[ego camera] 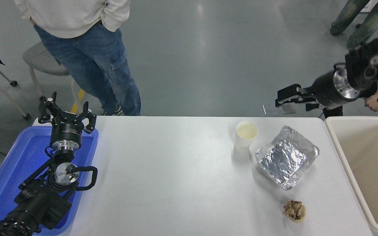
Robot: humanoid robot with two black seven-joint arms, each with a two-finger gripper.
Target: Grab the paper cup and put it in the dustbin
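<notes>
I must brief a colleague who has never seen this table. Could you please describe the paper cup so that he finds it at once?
Look at the white table, on its far right part, left of the beige dustbin. The paper cup stands upright just left of the crumpled silver foil sheet. It is plain white, tapered, cream inside, unlike the shiny foil and the small brown ball nearer the camera.

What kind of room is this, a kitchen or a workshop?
Probably a robotics lab or test room, not a kitchen: a white table on a bare grey floor, two black robot arms with grippers, left and right, and people standing around watching.
</notes>
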